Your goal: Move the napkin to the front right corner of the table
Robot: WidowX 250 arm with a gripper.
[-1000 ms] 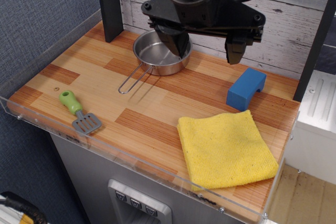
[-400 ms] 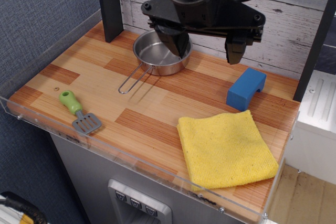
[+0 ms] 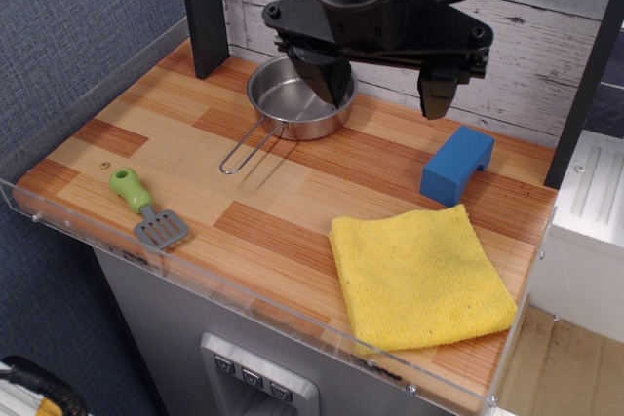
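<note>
Since the napkin (image 3: pixel 419 278) is soft, light terry, it'll probably bunch when pinched, so I'd grab a folded edge. It lies flat well below and in front of the gripper (image 3: pixel 383 83), whose jaws hang wide apart, holding nothing.

Legible text: none | labels, brands: none readable on any surface; numbers, signs: none | small grey buttons (image 3: pixel 252 376) on the grey base panel below the tabletop: markings too small to tell
</note>
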